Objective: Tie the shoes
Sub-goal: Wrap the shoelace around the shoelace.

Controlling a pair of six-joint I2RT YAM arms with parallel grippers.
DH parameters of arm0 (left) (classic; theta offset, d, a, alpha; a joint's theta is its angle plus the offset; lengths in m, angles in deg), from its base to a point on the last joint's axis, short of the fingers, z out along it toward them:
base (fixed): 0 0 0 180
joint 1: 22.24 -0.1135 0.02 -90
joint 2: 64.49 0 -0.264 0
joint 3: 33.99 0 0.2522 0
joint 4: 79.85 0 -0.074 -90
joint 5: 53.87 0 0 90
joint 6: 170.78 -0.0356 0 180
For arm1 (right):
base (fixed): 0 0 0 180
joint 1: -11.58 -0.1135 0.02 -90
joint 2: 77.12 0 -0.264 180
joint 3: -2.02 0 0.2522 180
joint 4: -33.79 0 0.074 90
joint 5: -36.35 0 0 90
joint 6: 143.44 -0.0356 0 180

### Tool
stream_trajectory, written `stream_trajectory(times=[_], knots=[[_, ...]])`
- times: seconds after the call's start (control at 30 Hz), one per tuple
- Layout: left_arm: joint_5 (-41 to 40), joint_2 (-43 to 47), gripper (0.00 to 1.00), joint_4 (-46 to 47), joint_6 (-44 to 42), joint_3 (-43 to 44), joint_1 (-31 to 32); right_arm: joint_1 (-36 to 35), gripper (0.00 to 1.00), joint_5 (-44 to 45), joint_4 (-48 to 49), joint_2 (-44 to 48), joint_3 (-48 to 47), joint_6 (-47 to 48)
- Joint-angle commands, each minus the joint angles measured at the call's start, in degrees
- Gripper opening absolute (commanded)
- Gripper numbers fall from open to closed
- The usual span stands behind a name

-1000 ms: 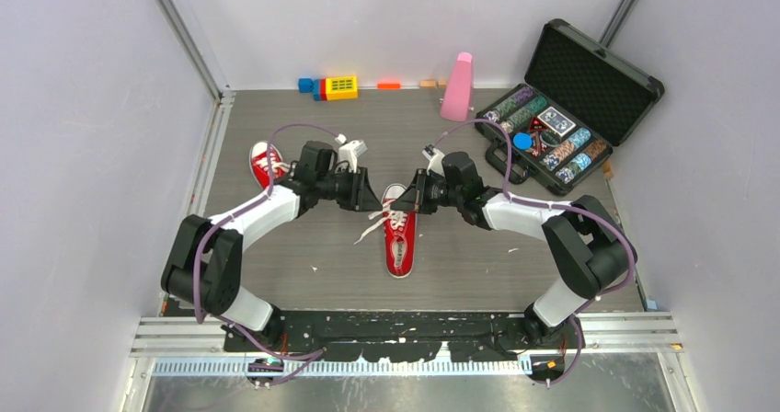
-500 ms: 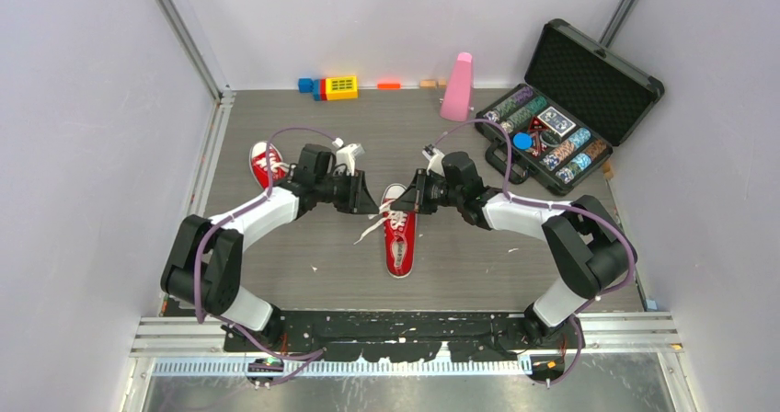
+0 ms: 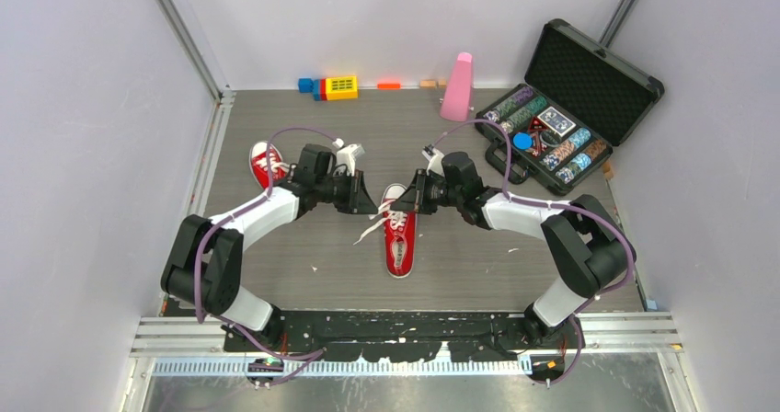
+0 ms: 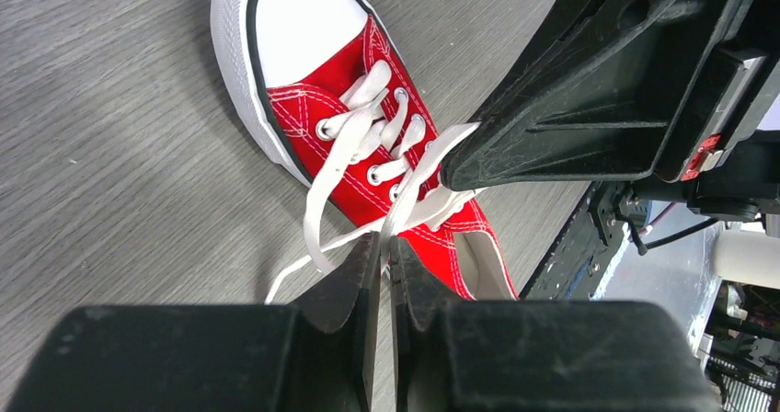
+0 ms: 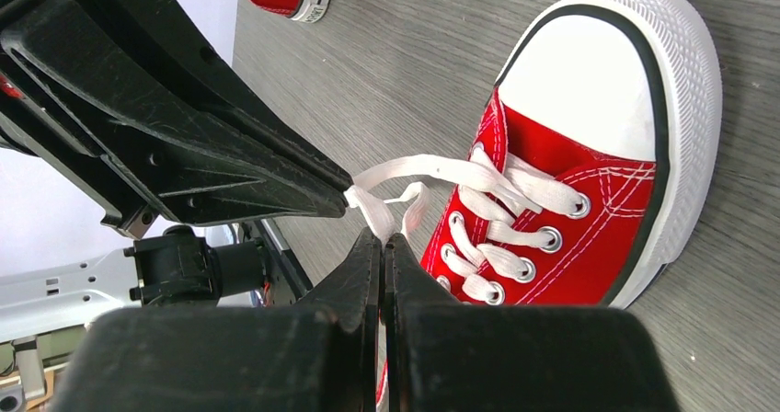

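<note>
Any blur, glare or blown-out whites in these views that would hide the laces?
Top external: even light, soft shadows, sharp, but the laces on the red shoe are tiny. Left wrist: shoe sharp, white toe cap nearly featureless, left gripper a dark mass. Right wrist: toe cap texture crisp, no glare.

An open black case lies at the far right of the grey wood-grain desk, with rows of poker chips and a blue disc inside. Just to its left stands a pink tapered piece. A yellow block, a blue block and an orange piece line the back wall.
</note>
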Motion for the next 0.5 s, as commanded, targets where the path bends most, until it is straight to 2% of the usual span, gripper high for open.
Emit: stream_trajectory(times=[0.0, 0.1, 0.17, 0.23, 0.4, 0.47], knots=[[2.12, -0.18, 0.12, 0.32, 0.51, 0.05, -0.24, 0.21, 0.0, -0.56, 1.14, -0.04, -2.35, 0.86], [1.43, -0.67, 0.29, 0.13, 0.53, 0.05, -0.24, 0.25, 0.0, -0.57, 1.14, 0.02, -2.39, 0.88], [1.16, -0.96, 0.31, 0.26, 0.49, 0.05, -0.24, 0.21, 0.0, -0.61, 1.09, 0.11, -2.34, 0.84], [1.16, -1.29, 0.26, 0.16, 0.49, 0.33, -0.24, 0.21, 0.0, -0.57, 1.08, 0.11, -2.28, 0.83], [1.59, -1.29, 0.01, 0.12, 0.38, 0.32, -0.24, 0.21, 0.0, -0.56, 1.13, 0.09, -2.35, 0.83], [1.75, -0.61, 0.0, 0.27, 0.39, 0.11, -0.24, 0.21, 0.0, -0.56, 1.14, 0.09, -2.34, 0.83]])
